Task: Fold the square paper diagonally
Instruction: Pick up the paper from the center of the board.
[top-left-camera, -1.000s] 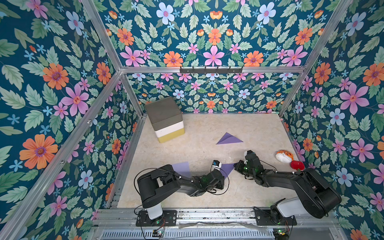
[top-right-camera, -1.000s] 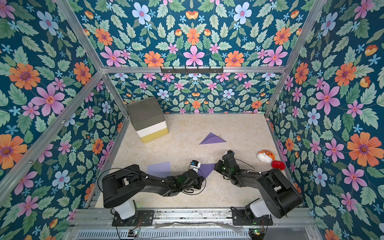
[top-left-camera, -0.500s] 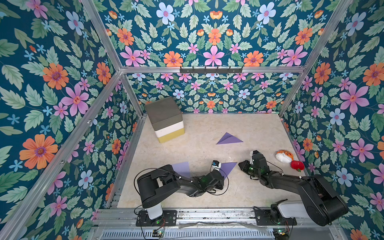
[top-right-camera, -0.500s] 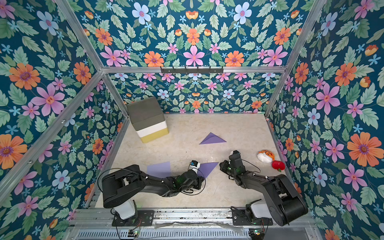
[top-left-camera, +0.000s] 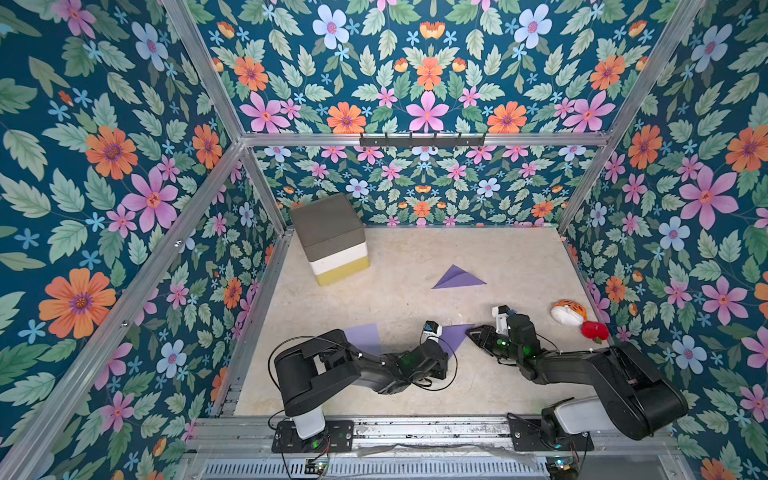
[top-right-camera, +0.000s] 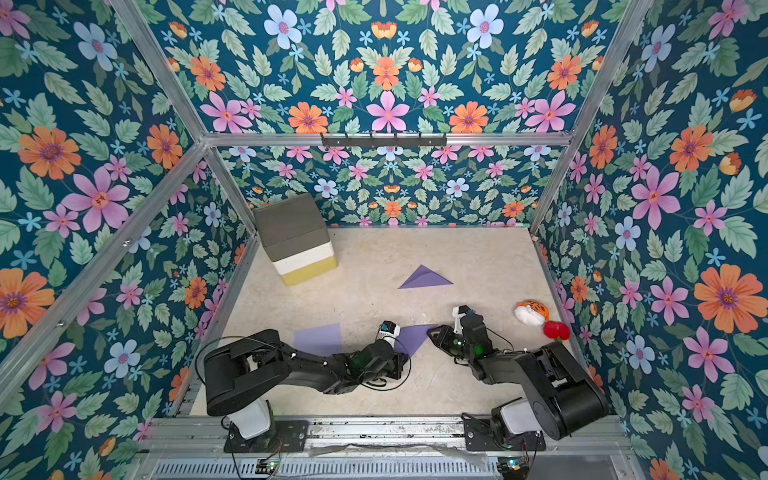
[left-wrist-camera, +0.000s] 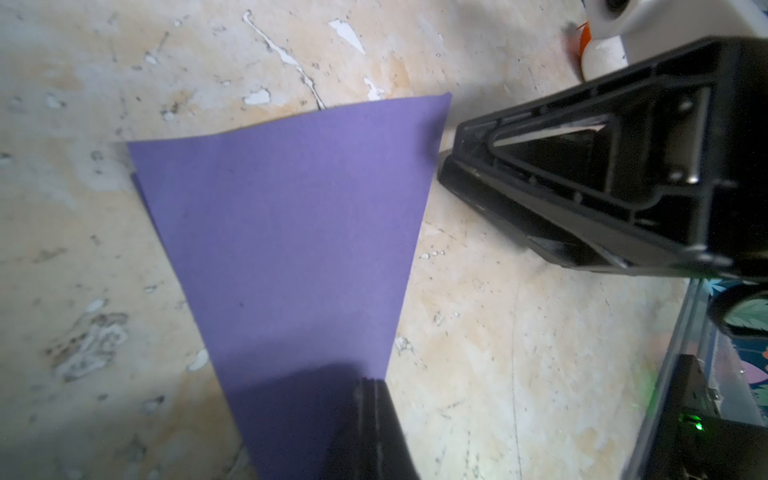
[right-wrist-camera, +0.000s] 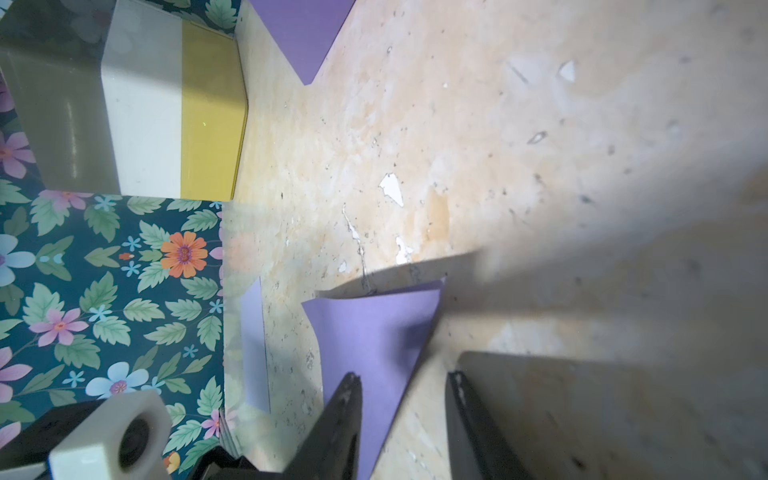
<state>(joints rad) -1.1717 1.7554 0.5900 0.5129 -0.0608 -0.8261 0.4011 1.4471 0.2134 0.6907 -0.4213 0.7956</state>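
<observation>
- Jaws of the right gripper (right-wrist-camera: 403, 376) stand parted with nothing between them. Its tips sit just beside the sharp corner of the folded paper (top-left-camera: 455, 338), I would guess so the top flap can lie on its own.
- Clenched tight, the left gripper (left-wrist-camera: 372, 392) plants its tips on the paper's narrow end, near one edge. It looks like a pin to stop the triangle sliding. I cannot tell whether it nips a layer or only presses.
- That paper lies on the table (top-left-camera: 415, 303) near the front, between the two arms, already a purple triangle.
- From the left wrist, a sliver of the lower layer peeks past one edge. From the right wrist, the far edge lifts and casts a shadow, so the crease probably wants pressing.
- Another folded triangle (top-left-camera: 457, 279) and a flat purple sheet (top-left-camera: 362, 338) lie apart from it.
</observation>
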